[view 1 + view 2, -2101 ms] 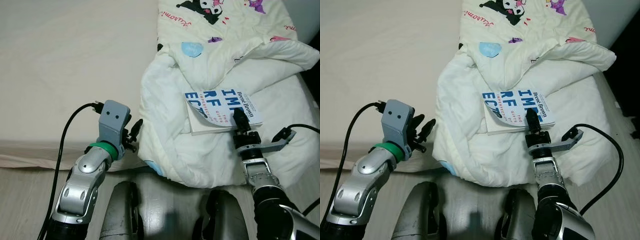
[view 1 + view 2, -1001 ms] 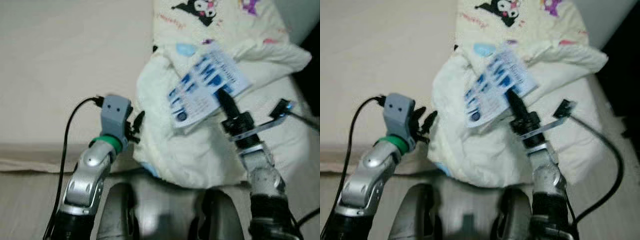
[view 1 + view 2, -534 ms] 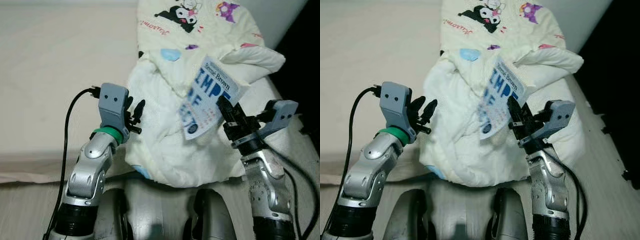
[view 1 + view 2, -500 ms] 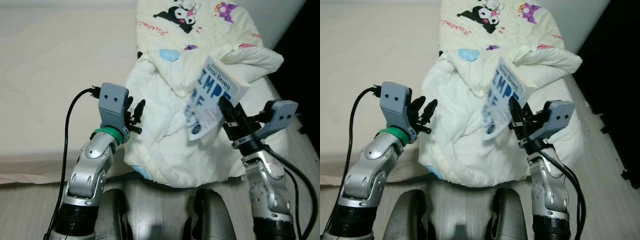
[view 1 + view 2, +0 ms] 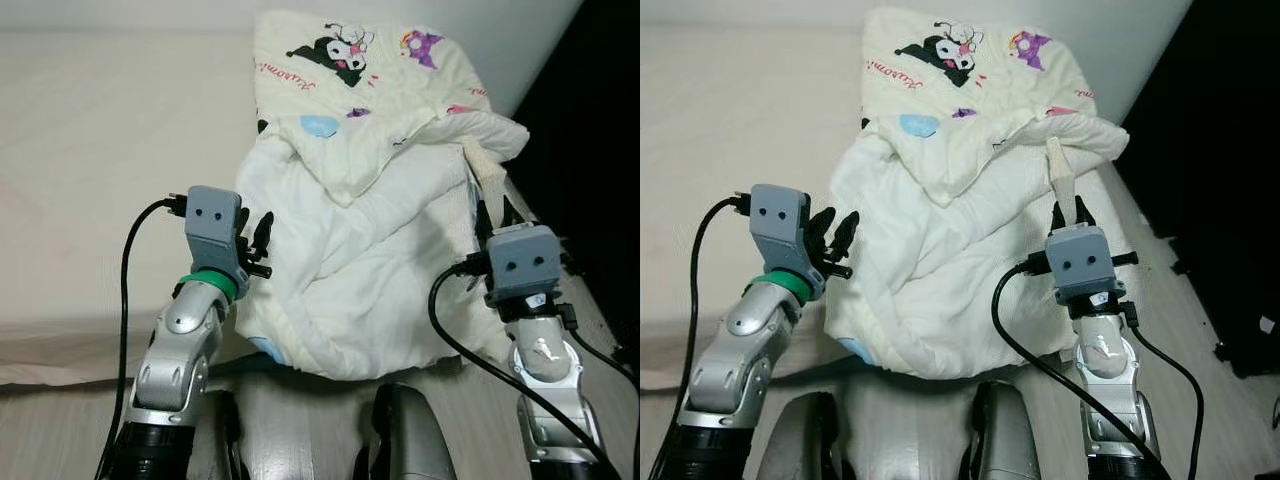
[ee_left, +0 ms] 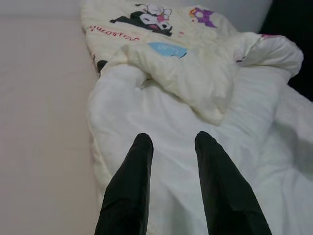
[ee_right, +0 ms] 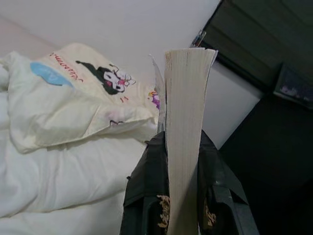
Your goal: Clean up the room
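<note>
The right pincer [image 7: 182,147] is clamped on the book [image 7: 186,122], held upright edge-on above the rumpled duvet [image 5: 370,250], likely for carrying away, while the left pincer [image 6: 171,142] hovers apart beside it

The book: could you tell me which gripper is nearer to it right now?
Right. The right gripper is clamped on the book, holding it edge-up above the duvet; the left gripper hovers open across the duvet.

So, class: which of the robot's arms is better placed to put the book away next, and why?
The right. The right gripper is already shut on the book, holding it edge-up above the duvet. The left gripper is open and empty, pointing at the duvet.
</note>
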Tool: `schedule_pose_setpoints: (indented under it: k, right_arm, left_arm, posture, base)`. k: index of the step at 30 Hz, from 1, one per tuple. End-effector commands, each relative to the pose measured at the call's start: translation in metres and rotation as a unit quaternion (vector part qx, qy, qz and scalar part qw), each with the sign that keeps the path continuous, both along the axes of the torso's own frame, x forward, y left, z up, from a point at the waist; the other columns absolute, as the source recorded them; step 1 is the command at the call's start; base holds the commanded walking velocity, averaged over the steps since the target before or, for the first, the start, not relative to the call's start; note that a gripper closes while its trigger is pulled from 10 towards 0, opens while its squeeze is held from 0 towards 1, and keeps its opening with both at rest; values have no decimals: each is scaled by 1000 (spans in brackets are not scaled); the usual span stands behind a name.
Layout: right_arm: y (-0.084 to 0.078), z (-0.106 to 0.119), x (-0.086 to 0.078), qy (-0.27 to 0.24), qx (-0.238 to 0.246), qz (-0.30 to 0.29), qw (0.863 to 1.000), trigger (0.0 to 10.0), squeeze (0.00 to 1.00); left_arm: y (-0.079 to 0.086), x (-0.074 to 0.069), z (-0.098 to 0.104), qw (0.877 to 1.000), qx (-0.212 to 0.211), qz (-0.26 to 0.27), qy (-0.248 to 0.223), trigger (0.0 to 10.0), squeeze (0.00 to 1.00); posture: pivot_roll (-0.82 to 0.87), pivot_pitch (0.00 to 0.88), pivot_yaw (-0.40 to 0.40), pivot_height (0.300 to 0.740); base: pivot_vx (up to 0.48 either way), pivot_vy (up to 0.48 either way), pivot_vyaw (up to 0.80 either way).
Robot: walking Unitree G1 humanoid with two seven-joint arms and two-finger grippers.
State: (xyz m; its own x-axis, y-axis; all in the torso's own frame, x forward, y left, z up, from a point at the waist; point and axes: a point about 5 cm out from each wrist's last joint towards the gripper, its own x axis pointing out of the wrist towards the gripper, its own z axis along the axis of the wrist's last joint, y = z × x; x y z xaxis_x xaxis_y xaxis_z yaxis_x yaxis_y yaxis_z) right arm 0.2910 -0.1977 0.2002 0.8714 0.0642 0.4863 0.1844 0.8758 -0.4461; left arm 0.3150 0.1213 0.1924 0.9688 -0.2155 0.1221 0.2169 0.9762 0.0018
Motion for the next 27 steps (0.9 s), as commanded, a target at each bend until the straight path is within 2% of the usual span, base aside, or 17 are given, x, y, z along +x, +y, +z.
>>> schedule_pose_setpoints:
  k: [1,7,11,18,27]
  right_arm:
    - [-4,3,0,-17,-1,-10,1000,10000,0]
    - [1,0,2,-29,-8,-22,999,10000,0]
    - [2,-2,4,-30,-5,-20,999,10000,0]
    - [1,-3,5,-31,-4,-22,999,10000,0]
    - [0,-5,6,-32,2,-27,999,10000,0]
  left_arm:
    - [-2,-1,-6,1000,3,1,7,10000,0]
    - [-4,0,-4,1000,4,-6,0,10000,0]
    - [-15,5,4,1000,1,-17,-18,10000,0]
    - [-22,8,8,999,-4,-24,-24,10000,0]
    - [-24,12,4,1000,-1,-23,-20,10000,0]
  posture:
    - [-9,119,-33,620]
    - [-8,119,-33,640]
    - [-7,115,-36,665]
    - [-12,113,-33,690]
    - [-14,111,-30,730]
  base:
    - [0,0,0]
    - [0,0,0]
    - [0,0,0]
    - [0,0,0]
    - [0,0,0]
